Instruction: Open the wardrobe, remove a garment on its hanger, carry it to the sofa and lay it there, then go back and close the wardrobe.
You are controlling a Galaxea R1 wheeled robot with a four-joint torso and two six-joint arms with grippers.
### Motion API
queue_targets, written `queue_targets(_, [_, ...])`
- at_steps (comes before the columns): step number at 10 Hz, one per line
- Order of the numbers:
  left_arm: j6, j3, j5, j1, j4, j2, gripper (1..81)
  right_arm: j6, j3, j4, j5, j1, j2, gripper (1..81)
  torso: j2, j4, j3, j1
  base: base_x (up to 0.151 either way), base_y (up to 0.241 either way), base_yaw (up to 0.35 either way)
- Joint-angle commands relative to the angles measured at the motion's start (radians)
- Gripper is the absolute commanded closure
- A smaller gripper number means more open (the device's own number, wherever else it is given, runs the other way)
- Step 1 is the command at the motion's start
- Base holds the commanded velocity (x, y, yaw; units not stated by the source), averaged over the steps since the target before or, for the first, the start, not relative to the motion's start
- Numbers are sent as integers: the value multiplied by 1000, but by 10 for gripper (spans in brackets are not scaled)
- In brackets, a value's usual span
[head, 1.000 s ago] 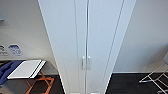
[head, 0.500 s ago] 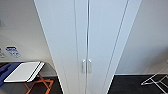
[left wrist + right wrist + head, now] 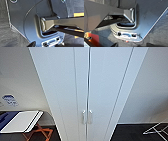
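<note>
White wardrobe [image 3: 87,84], doors closed.

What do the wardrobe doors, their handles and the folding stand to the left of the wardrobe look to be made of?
The wardrobe doors look like smooth white painted or laminated board: flat, even, softly sheened panels; which, the picture leaves open. The handles are small white vertical bars, probably plastic or coated metal. The folding stand has crossed orange-brown legs, possibly wood, under a pale flat top.
</note>
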Motion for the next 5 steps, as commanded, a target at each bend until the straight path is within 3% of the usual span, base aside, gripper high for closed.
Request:
queue_targets(1, [9, 9, 62, -13, 6, -2, 10, 1, 7, 2, -67, 23, -3, 10, 0, 0, 0, 0, 86, 0, 0])
queue_targets(3, [9, 9, 62, -13, 6, -2, 10, 0, 13, 1, -69, 23, -5, 10, 0, 0, 0, 0, 71, 0, 0])
queue_targets(5, [7, 11, 62, -13, 5, -7, 10, -3, 42, 1, -70, 26, -20, 10, 0, 0, 0, 0, 0, 0, 0])
